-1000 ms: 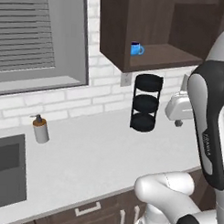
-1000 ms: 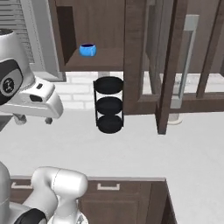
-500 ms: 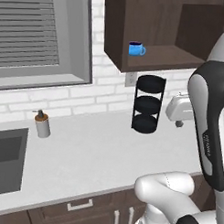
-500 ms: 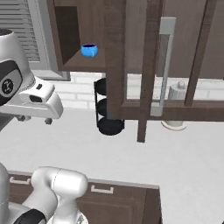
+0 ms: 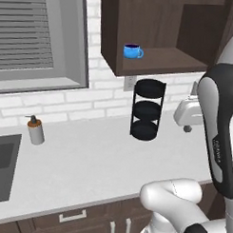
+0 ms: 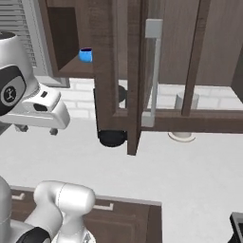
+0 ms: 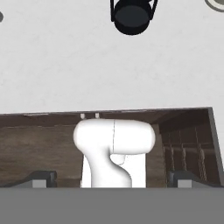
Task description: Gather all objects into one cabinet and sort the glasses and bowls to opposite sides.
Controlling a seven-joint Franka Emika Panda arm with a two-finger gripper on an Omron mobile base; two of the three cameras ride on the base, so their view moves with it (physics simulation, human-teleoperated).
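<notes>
mug: we see one small bright blue handled mug with a dark inside (image 5: 133,51) standing upright on the bottom shelf of the dark brown wood wall cabinet (image 5: 153,62), near its left front corner; also seen in the right base view (image 6: 86,54)
cabinet door: we see the framed dark brown door (image 6: 134,85) swung open, its long light grey vertical bar handle (image 6: 153,71) facing us in the right base view
rack: black three-tier round rack (image 5: 146,110) on the light grey tabletop (image 5: 83,160), below the cabinet, just under the mug's shelf; from the hand view we look down on it (image 7: 132,15)
fingers: we read the small dark fingers (image 7: 39,178) as spread wide apart, nothing between them; gripper (image 7: 111,181) points down over the tabletop edge
soap: small grey soap dispenser with a brown pump (image 5: 36,130) at left, near the dark sink (image 5: 2,167), well apart from the rack
wall: white brick, window with grey blinds (image 5: 38,37) at left
</notes>
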